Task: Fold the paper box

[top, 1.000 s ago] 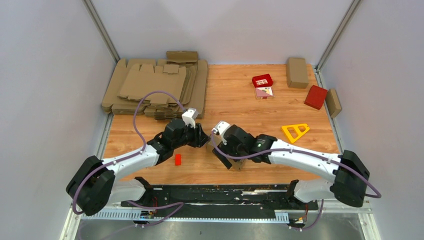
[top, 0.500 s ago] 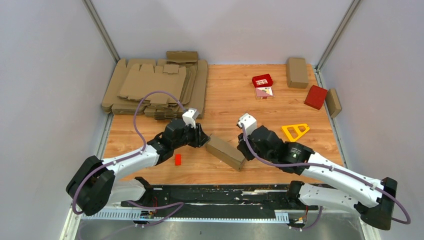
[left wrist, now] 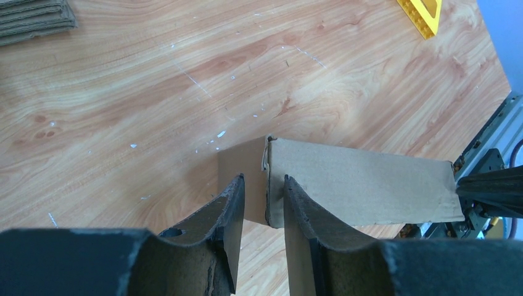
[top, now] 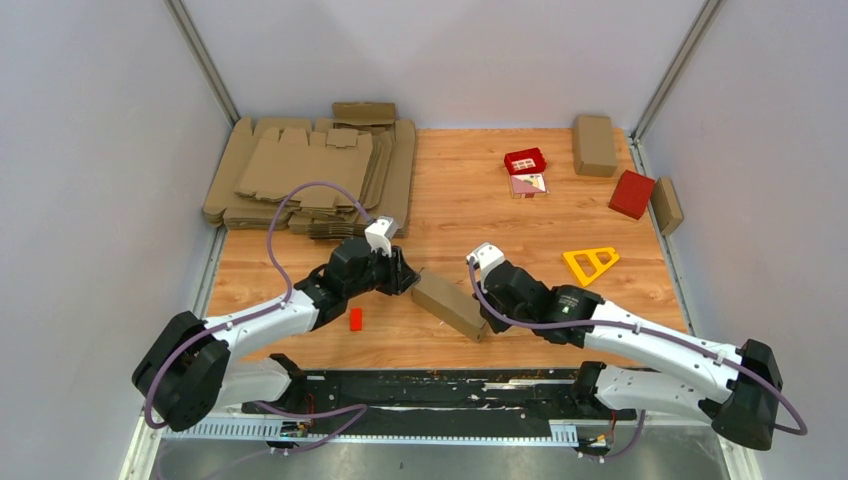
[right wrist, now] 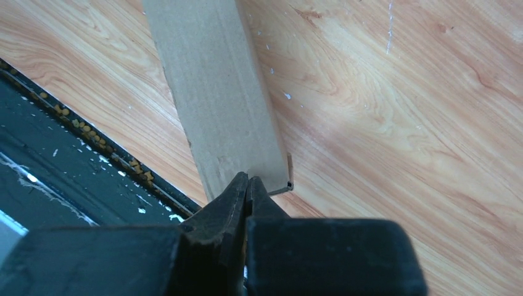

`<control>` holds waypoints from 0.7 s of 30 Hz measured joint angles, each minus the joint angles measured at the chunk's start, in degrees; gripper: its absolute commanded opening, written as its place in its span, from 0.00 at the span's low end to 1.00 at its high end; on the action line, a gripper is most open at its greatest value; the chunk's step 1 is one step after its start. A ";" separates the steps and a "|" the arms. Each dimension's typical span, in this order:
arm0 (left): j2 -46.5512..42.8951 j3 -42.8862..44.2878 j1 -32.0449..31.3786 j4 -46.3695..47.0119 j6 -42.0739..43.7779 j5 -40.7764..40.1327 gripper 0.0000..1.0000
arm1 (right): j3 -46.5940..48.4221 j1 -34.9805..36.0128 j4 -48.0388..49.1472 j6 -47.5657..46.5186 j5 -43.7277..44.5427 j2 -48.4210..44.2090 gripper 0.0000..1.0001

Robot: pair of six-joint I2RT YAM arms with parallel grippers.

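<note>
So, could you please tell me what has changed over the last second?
The right gripper let go of the paper box, swung out to the right, then came back with its fingers shut against the box's near-right end. The left gripper has stayed at the other end with its fingers apart, and the box has hardly moved. The stack of flat cardboard is unchanged.

Paper box (top: 450,304) between the two grippers: plain brown, unprinted; black left gripper (top: 409,277) on one end, black right gripper (top: 487,313) on the other, arms white with purple cables. Table (top: 470,210) under them: orange-brown wood grain, pale scratches. Beyond the right gripper a yellow triangular frame (top: 590,263); on the near side of the left gripper a small red block (top: 355,319); beyond it a tan stack of flat cardboard (top: 310,172).
</note>
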 measured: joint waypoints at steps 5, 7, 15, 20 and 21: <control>0.00 0.00 0.00 0.02 0.07 0.02 0.35 | 3.02 0.00 -1.95 0.02 -1.07 -0.85 0.00; 0.00 0.00 0.00 0.02 0.13 0.04 0.35 | 2.91 0.00 -2.14 0.28 -2.32 -1.64 0.00; 0.00 0.00 0.00 0.04 0.17 0.37 0.34 | 1.18 0.00 -2.64 2.91 -5.18 2.19 0.00; 0.00 0.00 0.00 0.04 0.24 0.44 0.34 | 3.37 0.00 -4.81 3.37 -4.94 3.72 0.00; 0.00 0.00 0.02 0.04 0.28 0.44 0.34 | 4.04 0.00 -5.51 3.37 -4.92 3.82 0.00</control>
